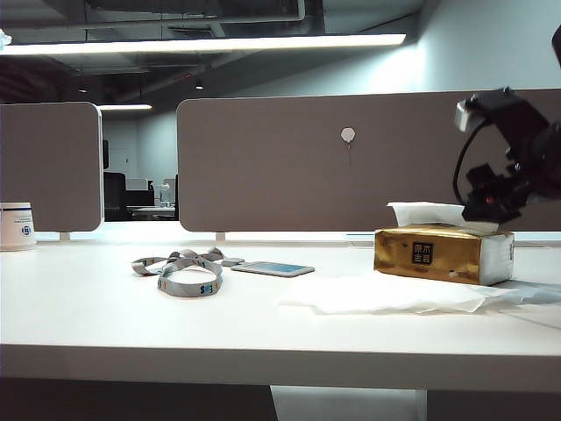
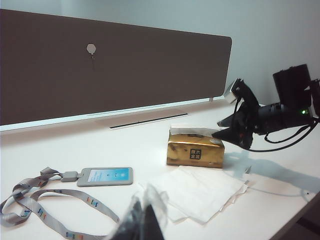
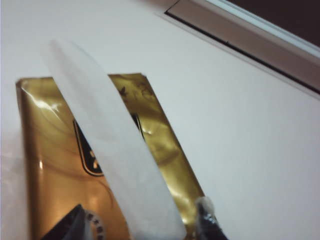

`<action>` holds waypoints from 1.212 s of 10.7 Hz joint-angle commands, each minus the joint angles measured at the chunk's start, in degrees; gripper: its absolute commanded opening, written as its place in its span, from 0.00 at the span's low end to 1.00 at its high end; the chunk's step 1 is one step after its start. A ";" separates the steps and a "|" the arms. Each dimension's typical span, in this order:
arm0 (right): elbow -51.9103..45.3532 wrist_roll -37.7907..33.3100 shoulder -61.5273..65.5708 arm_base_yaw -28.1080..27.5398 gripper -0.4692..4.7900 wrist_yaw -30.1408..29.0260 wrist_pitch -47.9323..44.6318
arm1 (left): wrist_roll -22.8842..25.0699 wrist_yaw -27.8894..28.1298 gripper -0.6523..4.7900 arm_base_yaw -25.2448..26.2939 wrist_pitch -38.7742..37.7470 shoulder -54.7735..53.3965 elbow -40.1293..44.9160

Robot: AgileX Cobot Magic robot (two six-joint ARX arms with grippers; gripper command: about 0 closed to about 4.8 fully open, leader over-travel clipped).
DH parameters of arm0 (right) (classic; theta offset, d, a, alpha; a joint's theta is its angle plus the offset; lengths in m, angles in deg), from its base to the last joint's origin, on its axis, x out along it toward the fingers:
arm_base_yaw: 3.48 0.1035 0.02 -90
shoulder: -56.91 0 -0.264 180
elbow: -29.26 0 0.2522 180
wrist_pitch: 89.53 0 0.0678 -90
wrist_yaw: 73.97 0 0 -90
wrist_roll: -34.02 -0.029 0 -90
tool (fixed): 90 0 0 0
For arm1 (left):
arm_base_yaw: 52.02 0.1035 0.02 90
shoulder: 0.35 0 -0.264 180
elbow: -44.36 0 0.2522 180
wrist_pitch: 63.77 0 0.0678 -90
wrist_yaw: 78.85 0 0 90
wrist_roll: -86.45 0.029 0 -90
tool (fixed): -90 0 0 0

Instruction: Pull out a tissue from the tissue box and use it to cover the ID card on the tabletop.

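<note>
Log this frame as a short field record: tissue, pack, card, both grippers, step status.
tissue: white sheet standing out of the pack's top
tissue box: gold pack, on the tabletop
ID card: flat, uncovered, left of the pack
white sheets: flat in front of the pack
right gripper: above the pack, jaws open astride the tissue
left gripper: away from the pack, jaws shut, empty
status: tissue not yet pulled

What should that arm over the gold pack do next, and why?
Probably lower a little and close on the tissue. The right gripper hangs open above the tissue box, its fingers either side of the white strip sticking up, and holds nothing yet. The ID card lies uncovered. The left gripper waits apart.
</note>
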 commanded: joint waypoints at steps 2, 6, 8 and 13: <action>0.26 -0.09 2.91 -0.02 0.40 2.45 -5.86 | -0.17 0.00 0.11 -0.07 0.68 -0.04 -0.24; 0.28 -0.09 3.02 -0.04 0.08 3.65 -7.19 | -0.17 0.17 0.11 -0.07 0.68 -0.04 -0.24; 0.31 -0.57 1.88 0.15 0.08 1.75 -17.46 | -0.17 0.20 0.11 -0.07 0.68 -0.04 -0.24; 5.07 -8.46 -5.57 1.57 0.08 -12.26 -25.03 | -0.17 1.27 0.11 -0.07 0.68 -0.04 -0.24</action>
